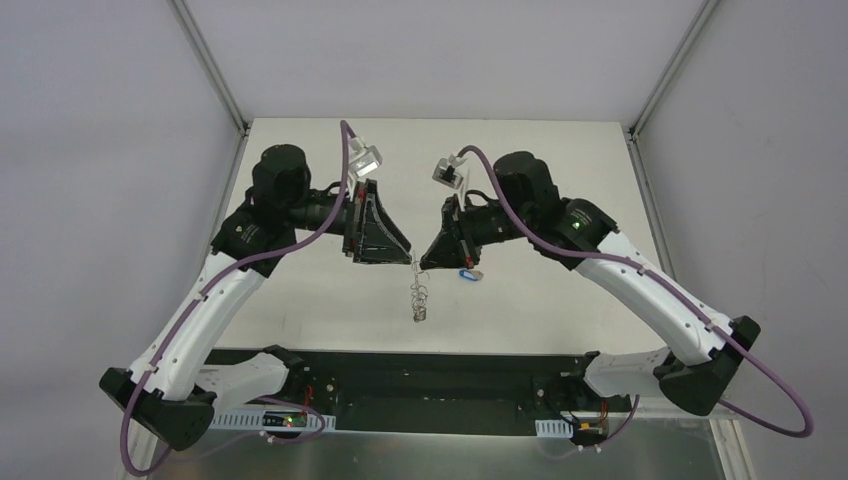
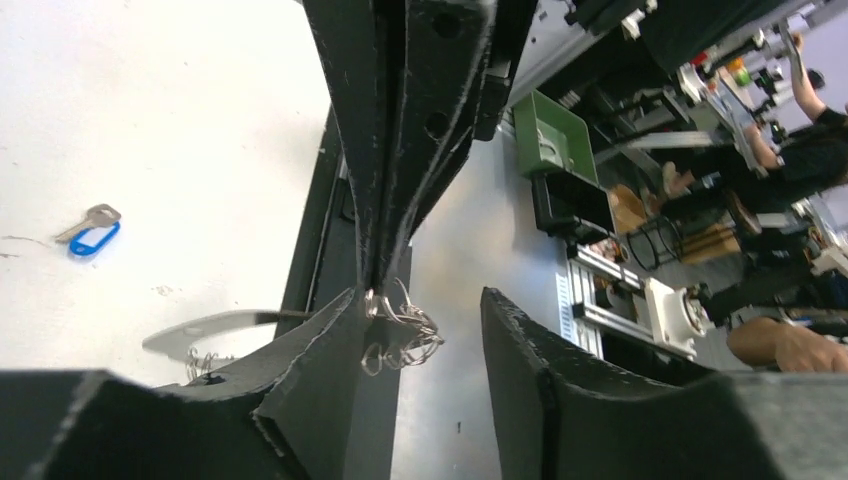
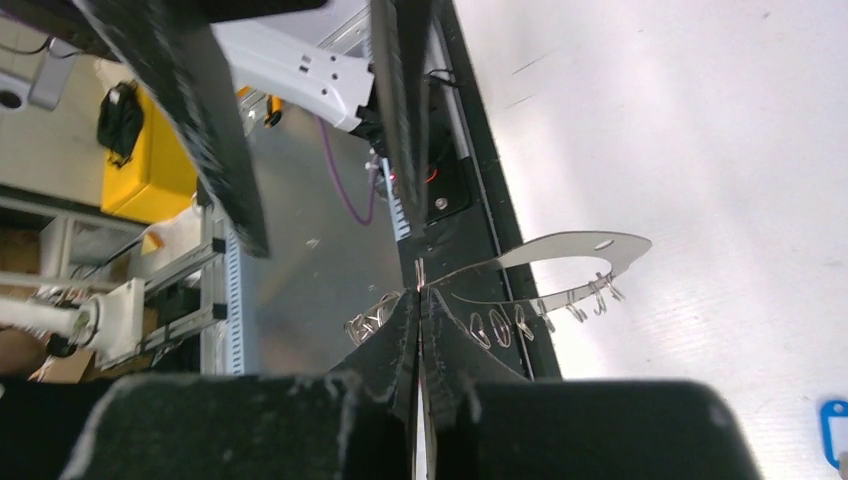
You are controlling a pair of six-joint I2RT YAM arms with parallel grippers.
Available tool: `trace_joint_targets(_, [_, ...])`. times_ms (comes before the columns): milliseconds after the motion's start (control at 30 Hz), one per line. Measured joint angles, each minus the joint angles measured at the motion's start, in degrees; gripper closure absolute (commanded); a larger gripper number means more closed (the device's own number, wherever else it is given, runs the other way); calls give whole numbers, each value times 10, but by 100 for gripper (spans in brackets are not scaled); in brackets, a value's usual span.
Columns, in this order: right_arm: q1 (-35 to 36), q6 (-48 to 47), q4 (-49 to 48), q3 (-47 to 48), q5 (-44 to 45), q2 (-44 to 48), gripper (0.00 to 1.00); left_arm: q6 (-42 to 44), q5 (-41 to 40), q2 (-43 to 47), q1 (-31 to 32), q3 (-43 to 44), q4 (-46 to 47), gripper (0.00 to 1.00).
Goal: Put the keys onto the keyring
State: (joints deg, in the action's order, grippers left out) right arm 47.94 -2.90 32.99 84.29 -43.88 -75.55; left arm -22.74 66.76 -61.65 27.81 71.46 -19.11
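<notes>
Jaws of our right gripper (image 3: 418, 300) pinch the one keyring (image 3: 560, 250), hanging above the table (image 1: 300, 160), while jaws of our left gripper (image 2: 420, 300) stand spread beside it; we judge the ring not yet readied for threading, so next we must close our left gripper on it, leaving for now the single blue key (image 1: 468, 274), lying at two o'clock from it.

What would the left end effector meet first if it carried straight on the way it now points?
The right end effector, shut on the keyring, sits directly ahead, between the open fingers of the left end effector. They look nearly in contact, though depth is unclear.
</notes>
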Motion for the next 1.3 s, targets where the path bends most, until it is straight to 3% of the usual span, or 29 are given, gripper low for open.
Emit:
trace_joint_targets(100, [4, 35, -47, -45, 44, 45, 100, -4, -18, 31, 0, -3, 21, 42])
trace_joint_targets(267, [10, 82, -119, -88, 99, 116, 100, -17, -43, 92, 0, -31, 85, 43])
trace_joint_targets(433, [14, 120, -195, -123, 139, 164, 100, -45, -69, 110, 0, -55, 153, 47])
trace_joint_targets(833, [44, 176, -365, -226, 187, 201, 100, -142, -105, 92, 0, -101, 314, 69])
trace_joint_targets(1300, [73, 174, -476, -240, 240, 215, 100, -188, -103, 98, 0, -110, 378, 71])
